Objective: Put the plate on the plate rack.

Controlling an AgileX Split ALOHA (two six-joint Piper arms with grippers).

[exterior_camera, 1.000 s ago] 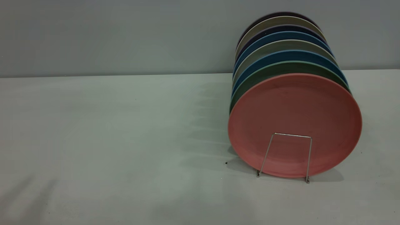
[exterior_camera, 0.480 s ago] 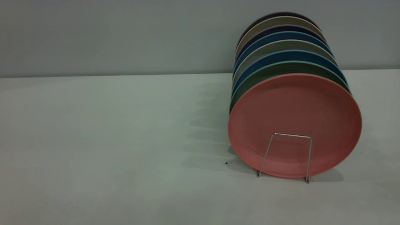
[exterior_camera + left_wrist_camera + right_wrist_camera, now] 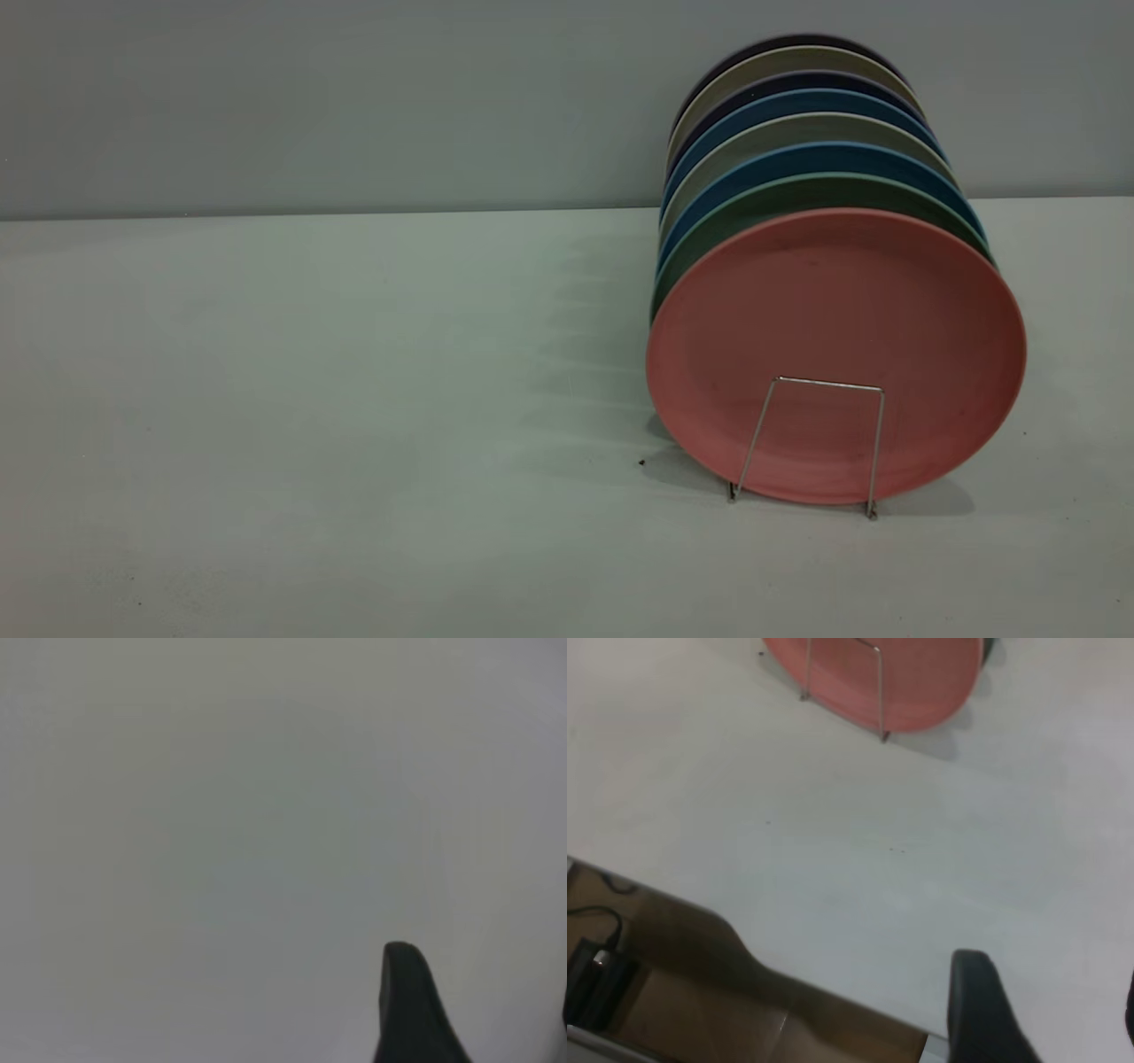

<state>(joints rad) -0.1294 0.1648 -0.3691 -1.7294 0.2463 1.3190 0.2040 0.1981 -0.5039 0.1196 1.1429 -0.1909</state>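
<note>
The salmon-pink plate (image 3: 833, 310) stands on edge at the front of a row of plates, held behind the front loop of the silver wire plate rack (image 3: 828, 384). No arm shows in the exterior view. The right wrist view shows the plate's lower part (image 3: 921, 691) and the plate rack's loop (image 3: 881, 691) far off across the table. My right gripper (image 3: 1050, 1010) hangs open over the table's near edge with nothing in it. Open and empty too, my left gripper (image 3: 483, 1010) sees only bare pale surface.
Behind the pink plate stand a teal-green plate (image 3: 780, 199) and several blue, beige and dark ones, all upright in the rack. The pale table (image 3: 354, 399) stretches to the left. Its edge (image 3: 833, 992) shows under the right gripper, with a brown floor and a black cable (image 3: 594, 939) below.
A faint shadow at the table's front left has faded away. The plates and the rack have not moved.
</note>
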